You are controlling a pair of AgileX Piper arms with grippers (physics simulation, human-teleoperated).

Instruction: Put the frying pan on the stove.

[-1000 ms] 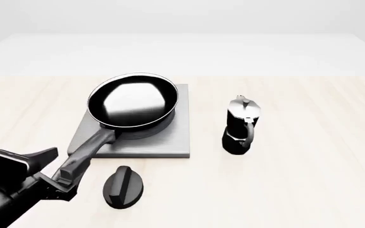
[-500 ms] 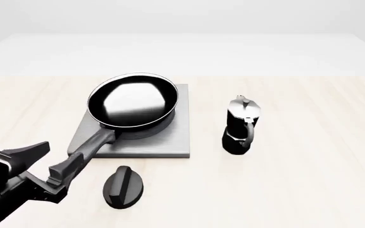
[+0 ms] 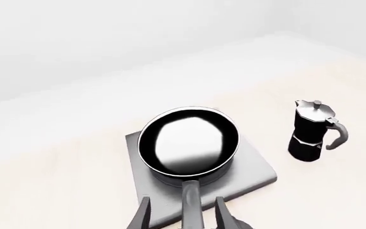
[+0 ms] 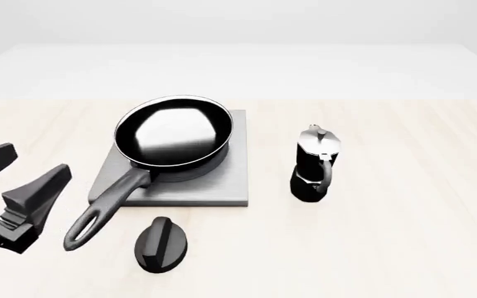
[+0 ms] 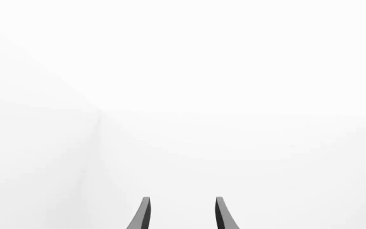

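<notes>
frying pan (image 4: 173,132) on stove (image 4: 222,186) | knob (image 4: 161,244) near handle | moka pot (image 4: 315,164) right

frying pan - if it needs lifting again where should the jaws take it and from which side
Probably the long handle, around mid-length, coming from the near-left where the open left gripper sits. The frying pan rests on the stove with its handle jutting past the slab's near-left corner over bare table, slim enough for the jaws; the bowl is too wide.

The left gripper (image 4: 25,177) is matte black, its two fingers wedge-shaped and tapering to blunt tips. The right gripper (image 5: 179,212) shows two slim, dark grey, slightly curved fingers.
</notes>
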